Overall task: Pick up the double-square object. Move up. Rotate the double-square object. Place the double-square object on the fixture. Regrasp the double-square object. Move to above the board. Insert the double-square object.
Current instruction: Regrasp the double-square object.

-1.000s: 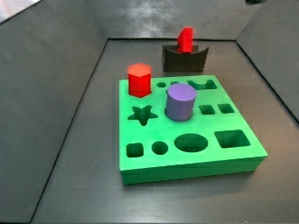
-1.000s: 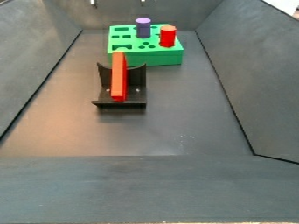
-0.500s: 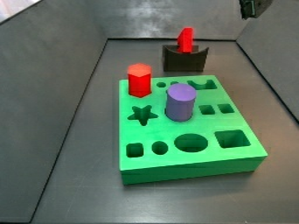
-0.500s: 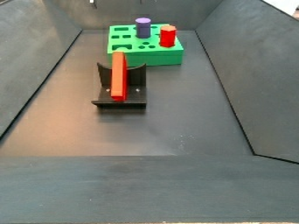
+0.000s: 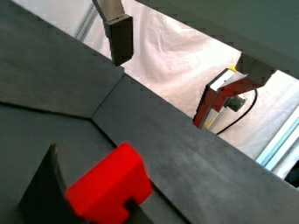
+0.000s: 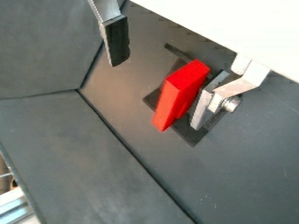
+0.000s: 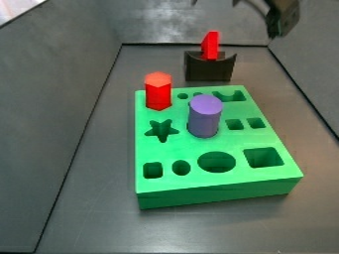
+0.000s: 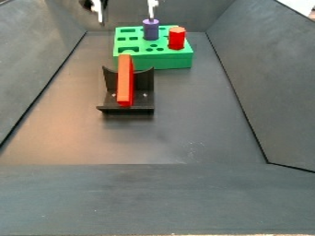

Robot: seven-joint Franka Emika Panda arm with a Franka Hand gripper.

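The double-square object (image 7: 209, 45) is a bright red piece standing on edge in the dark fixture (image 7: 209, 68), behind the green board (image 7: 252, 177). From the opposite side, the double-square object (image 8: 124, 77) rests in the fixture (image 8: 128, 103) in front of the board (image 8: 135, 48). My gripper (image 8: 123, 7) hangs open high above them, at the top edge of both side views (image 7: 279, 17). In a wrist view the double-square object (image 6: 181, 92) lies below the gripper (image 6: 160, 87), between the spread fingers (image 6: 114, 39). Nothing is held.
A red hexagonal peg (image 7: 158, 90) and a purple cylinder (image 7: 203, 115) stand in the board. Star, round and square cut-outs (image 7: 263, 157) show in its top. Dark sloping walls (image 8: 43, 83) enclose the floor on all sides.
The gripper has come down into view at the top of both side views. The double-square object, fixture and board have not moved.
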